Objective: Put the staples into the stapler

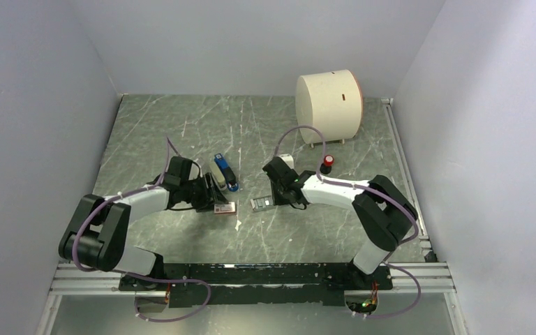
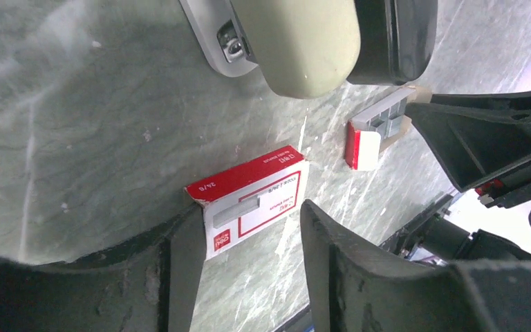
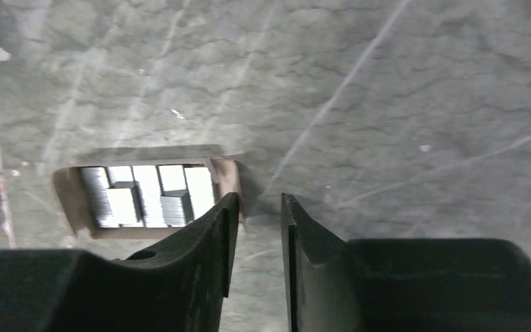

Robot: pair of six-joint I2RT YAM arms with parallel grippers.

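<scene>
– Fingers on your left gripper (image 2: 250,211) stand apart, clamped on nothing. The red-and-white staple box (image 1: 225,208) lies flat between their tips. One finger looks pressed against its corner, and the other is clear of it.
– And the stapler?
– The stapler (image 1: 225,172) lies on the table (image 1: 181,118) just past that box, beyond your left fingertips. It touches neither gripper. It sits between your two arms, nearer the left one.
– Over to the right?
– The open tray of staples (image 3: 145,197) lies right of the box. Your right gripper (image 3: 259,200) is at the tray's end, jaws a little apart with nothing between them. One finger overlaps the tray's edge, but I cannot tell whether it touches. The stapler is off to that gripper's left, apart from it.
</scene>
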